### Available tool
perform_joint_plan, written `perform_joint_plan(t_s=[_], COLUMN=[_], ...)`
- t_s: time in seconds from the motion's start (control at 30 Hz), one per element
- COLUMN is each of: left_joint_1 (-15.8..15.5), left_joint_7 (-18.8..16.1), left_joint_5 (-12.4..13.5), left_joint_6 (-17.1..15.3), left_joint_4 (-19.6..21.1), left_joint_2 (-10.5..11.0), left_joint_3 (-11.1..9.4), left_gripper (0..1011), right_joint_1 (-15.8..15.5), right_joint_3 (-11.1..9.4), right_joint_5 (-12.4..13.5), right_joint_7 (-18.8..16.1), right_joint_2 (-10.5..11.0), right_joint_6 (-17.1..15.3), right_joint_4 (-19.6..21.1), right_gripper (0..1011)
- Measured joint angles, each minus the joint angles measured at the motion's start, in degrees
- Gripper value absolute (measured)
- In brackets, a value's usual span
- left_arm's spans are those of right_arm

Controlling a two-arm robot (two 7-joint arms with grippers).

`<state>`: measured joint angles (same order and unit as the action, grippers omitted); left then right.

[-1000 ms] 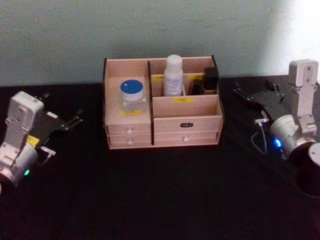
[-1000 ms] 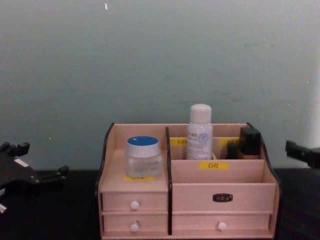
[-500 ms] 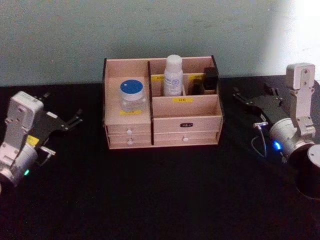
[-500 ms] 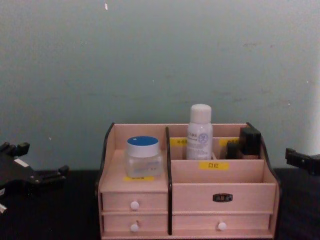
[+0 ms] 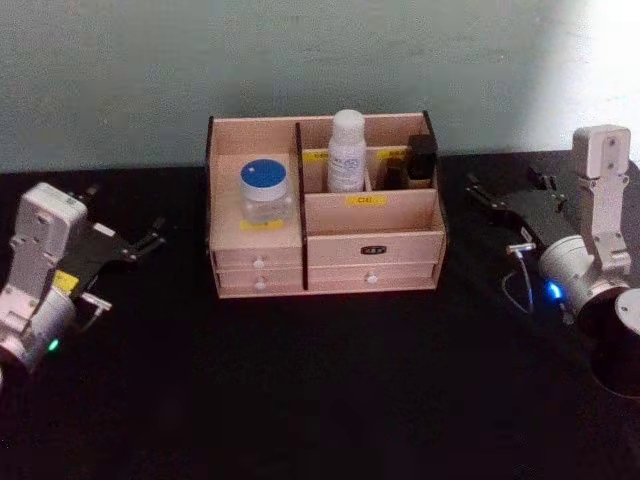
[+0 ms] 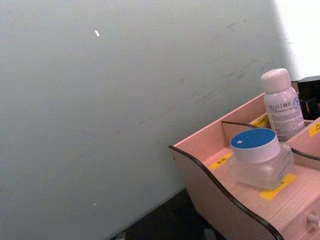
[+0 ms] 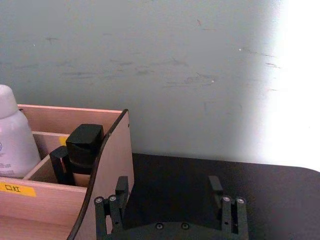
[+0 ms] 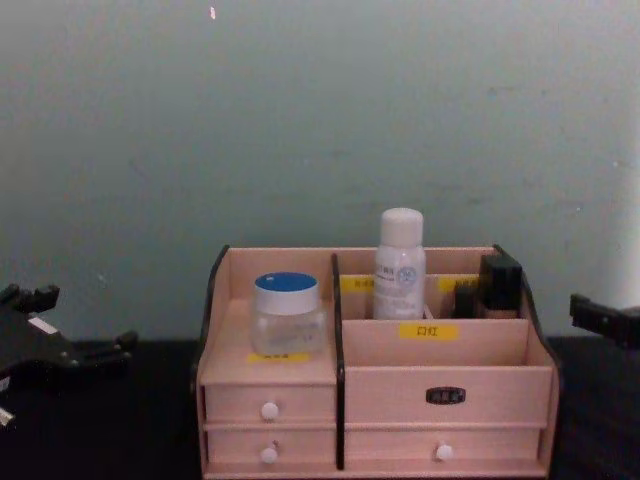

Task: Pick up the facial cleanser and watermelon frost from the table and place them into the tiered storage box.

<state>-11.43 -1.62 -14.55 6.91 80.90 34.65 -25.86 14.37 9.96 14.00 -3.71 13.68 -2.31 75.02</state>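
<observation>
The tiered storage box point(image 5: 325, 250) of light wood stands at the table's back middle. In its left compartment sits a clear jar with a blue lid point(image 5: 265, 190) point(image 8: 287, 312) point(image 6: 260, 157). A white bottle point(image 5: 347, 152) point(image 8: 399, 263) point(image 6: 281, 104) stands upright in a rear compartment. I cannot tell which of them is the facial cleanser and which the watermelon frost. My left gripper point(image 5: 125, 213) point(image 8: 75, 322) is held open above the table left of the box. To the box's right, my right gripper point(image 5: 505, 183) point(image 7: 167, 189) is open with nothing in it.
A dark-capped item point(image 5: 420, 158) point(image 7: 80, 155) stands in the box's rear right compartment. The table point(image 5: 330, 390) is black, with a pale wall close behind the box. The box's drawers point(image 8: 440, 452) with white knobs are closed.
The right gripper has sunk slightly beside the box. The left arm and the items in the box have not moved.
</observation>
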Motion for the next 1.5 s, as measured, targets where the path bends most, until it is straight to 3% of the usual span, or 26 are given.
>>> perform_joint_plan(t_s=[1.5], left_joint_1=[0.0], left_joint_7=[0.0], left_joint_5=[0.0], left_joint_6=[0.0], left_joint_4=[0.0], left_joint_2=[0.0], left_joint_3=[0.0], left_gripper=[1001], right_joint_1=[0.03], right_joint_3=[0.02], right_joint_5=[0.09], right_joint_7=[0.0], right_joint_2=[0.0], right_joint_6=[0.09], right_joint_4=[0.0], right_gripper=[1002])
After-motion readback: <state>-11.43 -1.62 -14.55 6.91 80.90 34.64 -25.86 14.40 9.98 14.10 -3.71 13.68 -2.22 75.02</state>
